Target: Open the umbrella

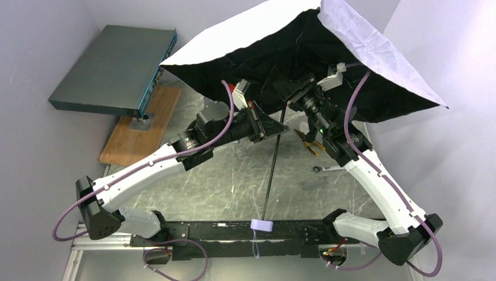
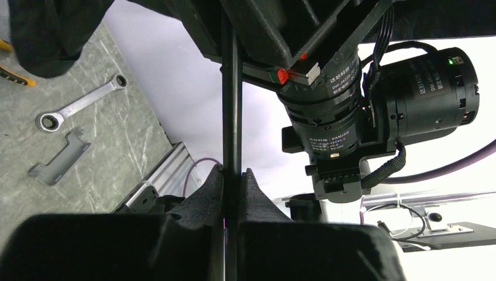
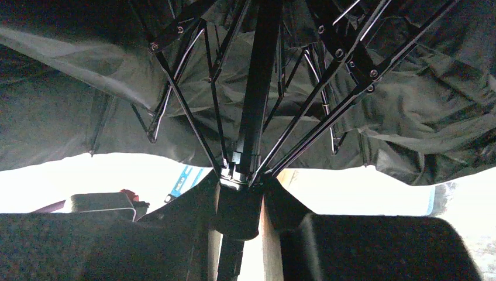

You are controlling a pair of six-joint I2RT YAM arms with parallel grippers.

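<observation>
Umbrella (image 1: 304, 55): spread across upper centre and right of top view; shaft (image 1: 272, 170) slants down to handle (image 1: 261, 225), bottom centre.
Left jaws: closed on mid-shaft.
Right jaws: closed around runner (image 3: 237, 205) under the ribs (image 3: 181, 105).
Handling: likely light; cloth soft, ribs bendable; grip shaft or runner only.

The open umbrella (image 1: 304, 52) roofs the far middle and right of the table (image 1: 234, 187). The left arm (image 1: 146, 170) and right arm (image 1: 380, 181) crowd in under it, and its shaft (image 1: 272, 170) slants down the middle to the near edge. A box (image 1: 111, 67) overhangs the far left. There is open tabletop at near left; a wrench (image 1: 327, 168) and bracket (image 1: 314, 184) lie at near right.
</observation>
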